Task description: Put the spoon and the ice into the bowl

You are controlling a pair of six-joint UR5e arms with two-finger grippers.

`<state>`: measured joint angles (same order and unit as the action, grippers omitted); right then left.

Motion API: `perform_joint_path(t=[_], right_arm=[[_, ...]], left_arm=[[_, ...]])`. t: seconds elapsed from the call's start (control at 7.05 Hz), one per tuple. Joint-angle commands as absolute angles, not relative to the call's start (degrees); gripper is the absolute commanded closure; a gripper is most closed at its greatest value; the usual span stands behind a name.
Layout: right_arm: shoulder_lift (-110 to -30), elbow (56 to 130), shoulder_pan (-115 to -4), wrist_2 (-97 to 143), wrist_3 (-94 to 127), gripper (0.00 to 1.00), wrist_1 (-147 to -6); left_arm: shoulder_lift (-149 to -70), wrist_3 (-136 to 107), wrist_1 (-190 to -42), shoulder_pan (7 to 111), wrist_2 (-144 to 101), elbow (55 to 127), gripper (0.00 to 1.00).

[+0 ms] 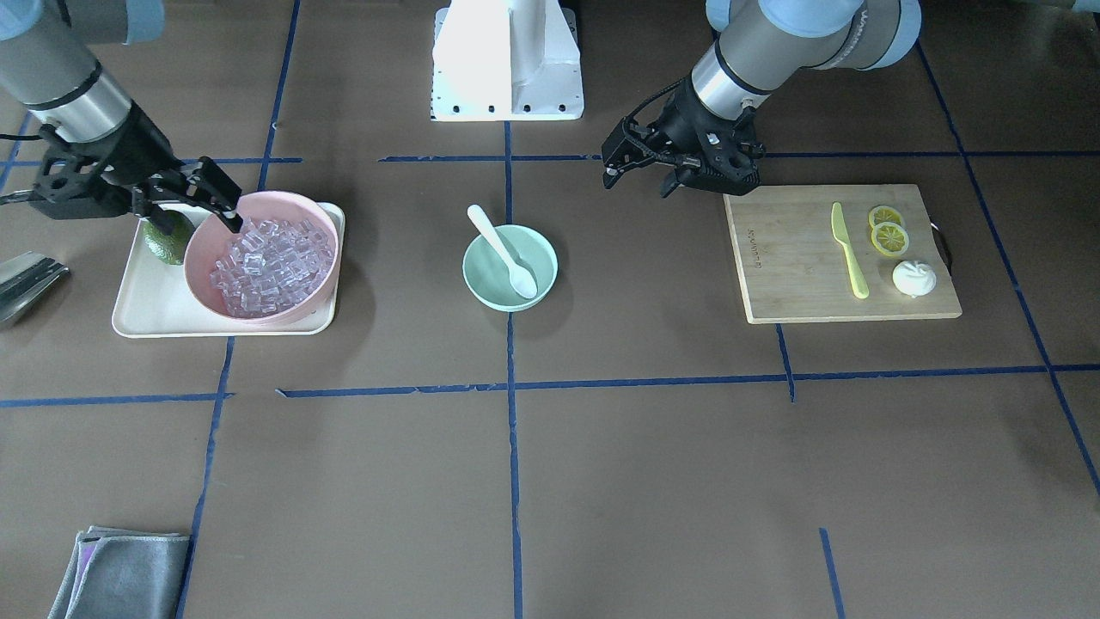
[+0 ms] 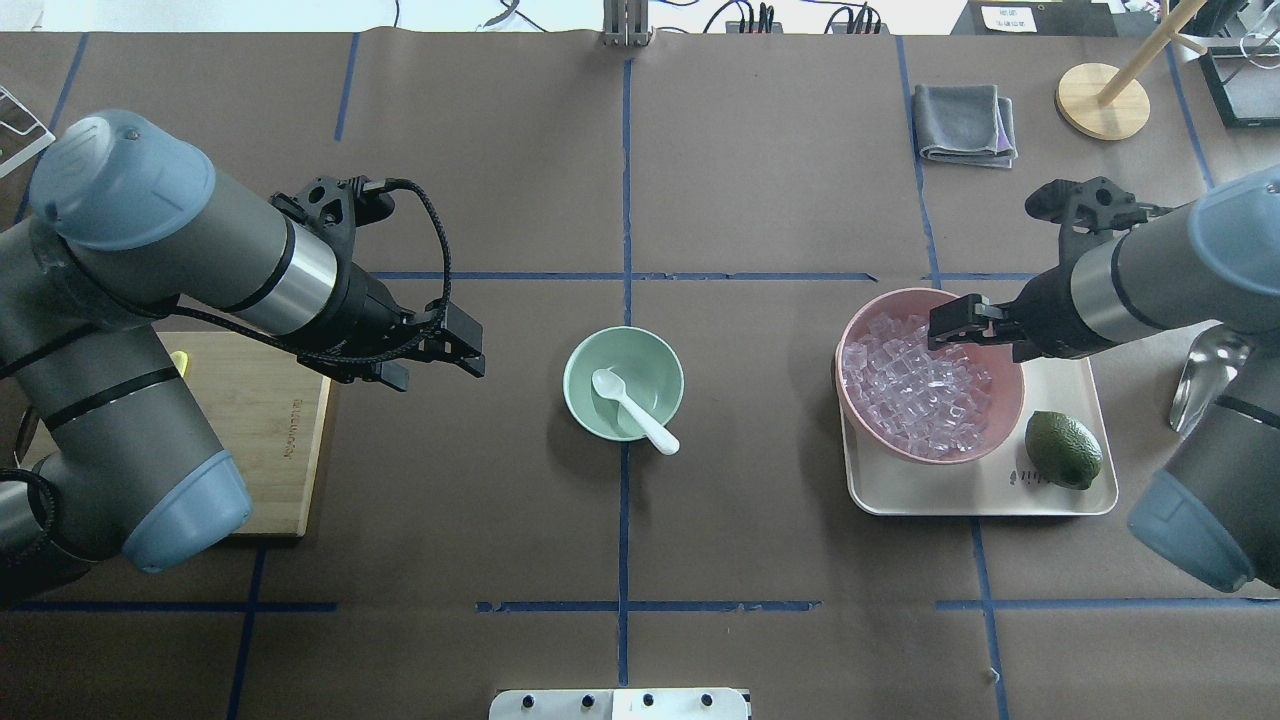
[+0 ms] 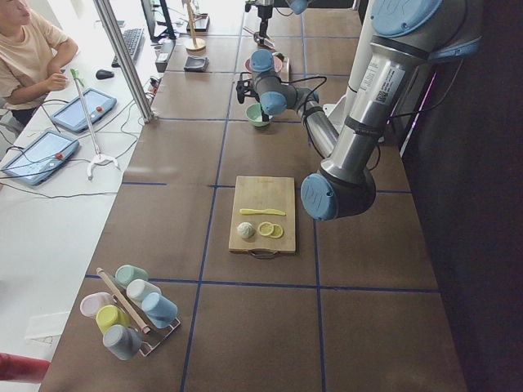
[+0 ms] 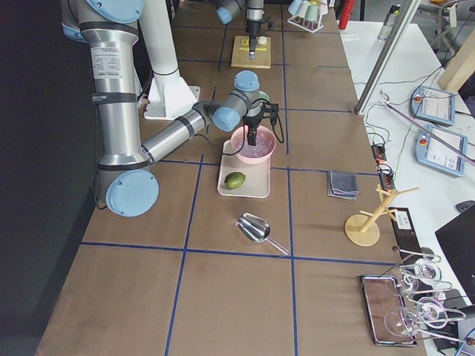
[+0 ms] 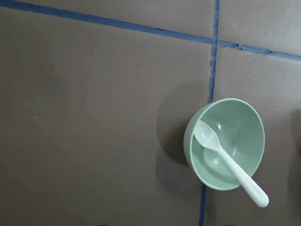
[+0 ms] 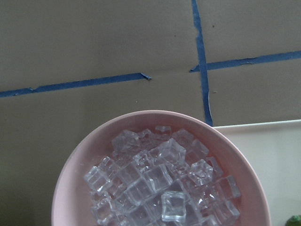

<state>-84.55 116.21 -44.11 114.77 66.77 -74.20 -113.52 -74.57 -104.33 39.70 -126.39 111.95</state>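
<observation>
Leftmost, the left gripper [image 2: 478,352] hovers above brown paper just beside a bamboo cutting board [image 2: 270,420], its black fingers spread wide and empty. Centrally, the smooth, round mint-green bowl [image 2: 645,352] holds the white plastic spoon [image 2: 637,412], with the oval scoop inside and the straight handle leaning over the rim. Rightward, glassy clear ice [image 2: 920,390] cubes lie heaped in a matte pink bowl [image 2: 848,395] on a cream, round-cornered tray [image 2: 960,497]. The right gripper [image 2: 940,325] hangs over that bowl's rim; it is wide open.
</observation>
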Motion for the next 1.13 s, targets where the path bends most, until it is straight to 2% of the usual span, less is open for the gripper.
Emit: perform_joint_path(t=[0.0, 0.43, 0.85, 0.99], right_arm=[[-81.74, 112.68, -41.31, 110.74, 67.32, 0.02, -74.27], [-82.62, 111.71, -38.24, 106.35, 67.32, 0.06, -74.70], [-82.62, 110.92, -37.27, 105.39, 67.32, 0.16, -74.88], [-82.70, 110.92, -37.18, 105.47, 67.32, 0.26, -74.88]], left_arm=[[-113.38, -74.53, -104.33, 39.73, -126.47, 112.06, 0.11], [-113.38, -74.53, -104.33, 39.73, -126.39, 111.89, 0.11], [-113.29, -74.53, -104.50, 39.73, -126.30, 111.62, 0.11], [-113.29, -74.53, -104.41, 39.73, -126.21, 111.53, 0.11]])
